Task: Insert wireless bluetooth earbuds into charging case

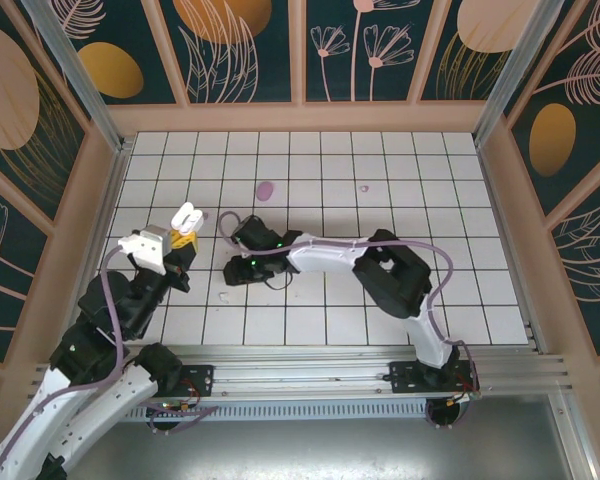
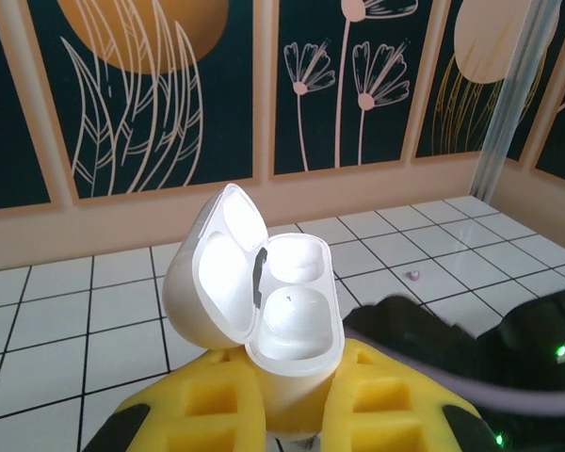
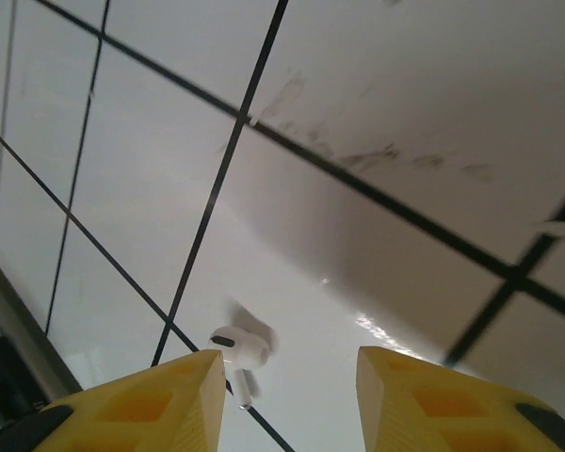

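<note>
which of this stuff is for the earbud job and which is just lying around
For the job:
charging case, lid open
earbud, not yet inserted

Lying about:
purple oval piece
pinkish speck

Overhead view looks down; wrist views sit low, sharing the tiles [image 1: 400, 200].

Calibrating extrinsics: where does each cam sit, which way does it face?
Top external: above and behind the bases, looking down on the table; left arm, left hand holding the case, right arm, right hand low over the table.
Left wrist: on the left arm, facing the back wall over its fingers, which clamp the open case; the right arm shows lower right.
Right wrist: on the right arm, pointing down at the table; an earbud lies just past its open hand.
Shared: top and left wrist both see the case.
</note>
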`<state>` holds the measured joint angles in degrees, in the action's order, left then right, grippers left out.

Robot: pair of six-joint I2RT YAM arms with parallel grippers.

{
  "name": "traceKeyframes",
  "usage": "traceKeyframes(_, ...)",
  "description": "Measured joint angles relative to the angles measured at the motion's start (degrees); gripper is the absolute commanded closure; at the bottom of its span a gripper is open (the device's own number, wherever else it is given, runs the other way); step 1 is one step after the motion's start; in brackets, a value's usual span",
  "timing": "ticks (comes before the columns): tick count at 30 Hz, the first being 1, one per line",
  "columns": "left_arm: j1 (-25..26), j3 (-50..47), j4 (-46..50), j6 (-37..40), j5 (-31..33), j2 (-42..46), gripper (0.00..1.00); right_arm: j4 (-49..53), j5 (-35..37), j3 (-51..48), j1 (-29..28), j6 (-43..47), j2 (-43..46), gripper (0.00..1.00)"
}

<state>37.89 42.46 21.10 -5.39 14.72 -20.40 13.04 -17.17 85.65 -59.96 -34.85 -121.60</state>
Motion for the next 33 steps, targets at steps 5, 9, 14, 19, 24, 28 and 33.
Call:
traceKeyframes(5,0.0,0.59,0.7,0.02,0.81,1.57,1.0,5.05,4.61,5.97,-3.15,0.63,-3.1,0.54)
traceKeyframes(9,0.0,0.59,1.33,0.02,0.79,1.73,1.0,8.9,8.46,10.97,-5.01,1.55,-5.42,0.54)
traceKeyframes(14,0.0,0.59,1.68,0.04,0.79,1.75,1.0,13.92,12.44,16.24,-6.8,2.14,-8.83,0.54)
traceKeyframes(19,0.0,0.59,2.14,0.02,0.79,2.14,1.0,16.87,14.82,18.34,-7.8,2.89,-10.47,0.55)
traceKeyframes(24,0.0,0.59,2.34,0.0,0.76,2.99,1.0,19.12,15.69,20.17,-8.07,2.99,-11.34,0.56)
traceKeyframes(28,0.0,0.59,2.67,0.0,0.76,3.28,1.0,20.5,15.91,21.62,-8.2,3.02,-12.09,0.57)
traceKeyframes(33,0.0,0.59,3.19,0.0,0.76,3.3,1.0,21.92,16.79,22.88,-8.59,3.02,-12.72,0.57)
